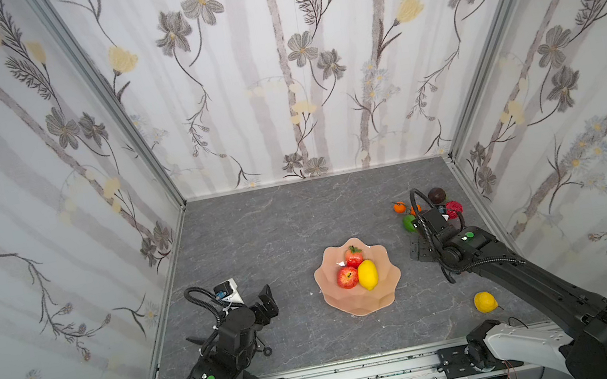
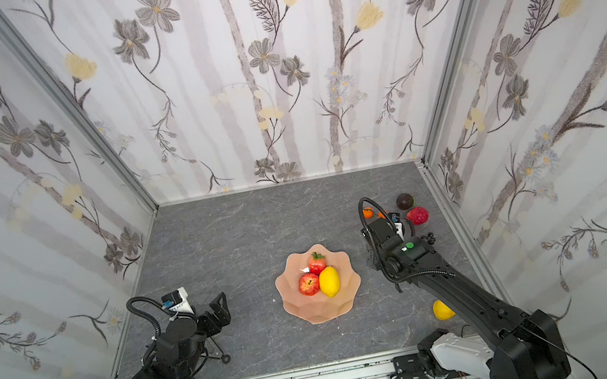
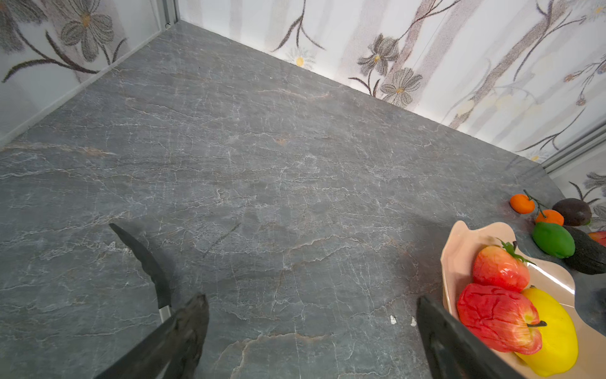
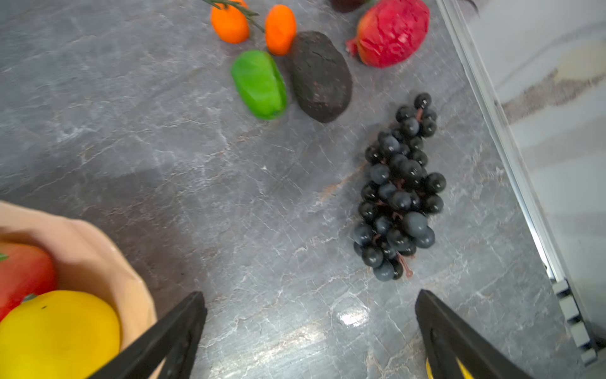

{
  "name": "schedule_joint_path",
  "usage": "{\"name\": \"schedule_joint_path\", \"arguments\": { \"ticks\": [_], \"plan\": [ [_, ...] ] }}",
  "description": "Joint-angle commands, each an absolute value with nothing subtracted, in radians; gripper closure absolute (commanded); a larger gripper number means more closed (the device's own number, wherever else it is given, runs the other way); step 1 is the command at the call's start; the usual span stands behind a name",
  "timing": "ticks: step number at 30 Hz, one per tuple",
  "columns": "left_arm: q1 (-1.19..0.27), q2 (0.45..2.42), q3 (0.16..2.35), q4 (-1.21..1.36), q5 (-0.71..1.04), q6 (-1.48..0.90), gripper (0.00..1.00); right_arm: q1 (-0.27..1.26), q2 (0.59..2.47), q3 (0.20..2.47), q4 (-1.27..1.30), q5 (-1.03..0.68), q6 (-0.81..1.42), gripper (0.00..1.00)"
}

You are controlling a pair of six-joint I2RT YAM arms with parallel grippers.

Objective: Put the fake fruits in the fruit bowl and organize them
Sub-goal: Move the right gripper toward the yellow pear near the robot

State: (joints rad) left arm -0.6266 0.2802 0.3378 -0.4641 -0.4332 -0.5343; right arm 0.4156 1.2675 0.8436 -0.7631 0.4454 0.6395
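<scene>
Right tool (image 4: 311, 295) hangs wide open and empty above the worktop (image 4: 164, 147), close to the grape bunch (image 4: 398, 190), right of the fruit bowl (image 4: 98, 246). It should probably drop over the bunch's fat middle, squeeze softly, then lift.

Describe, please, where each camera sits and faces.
Top views: high over the near edge, looking down on the wavy-rimmed peach-pink bowl; left arm and right arm show.
Left wrist: on the left arm, facing across the grey marbled table; open left pincer shows.
Right wrist: on the right arm, facing down at the black-purple grape bunch; open right pincer shows.
Shared: all show the bowl.
</scene>
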Motion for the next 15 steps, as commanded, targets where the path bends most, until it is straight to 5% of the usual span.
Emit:
{"name": "schedule_joint_path", "arguments": {
  "ticks": [1, 15],
  "plan": [
    [-0.625, 0.287, 0.332, -0.433, -0.412, -0.526, 0.0, 0.364, 1.231, 0.799, -0.788, 0.449, 0.803, 0.0],
    [-0.624, 0.385, 0.338, -0.388, -0.392, -0.505, 0.0, -0.03, 0.974, 0.538, -0.683, 0.253, 0.89, 0.0]
  ]
}}
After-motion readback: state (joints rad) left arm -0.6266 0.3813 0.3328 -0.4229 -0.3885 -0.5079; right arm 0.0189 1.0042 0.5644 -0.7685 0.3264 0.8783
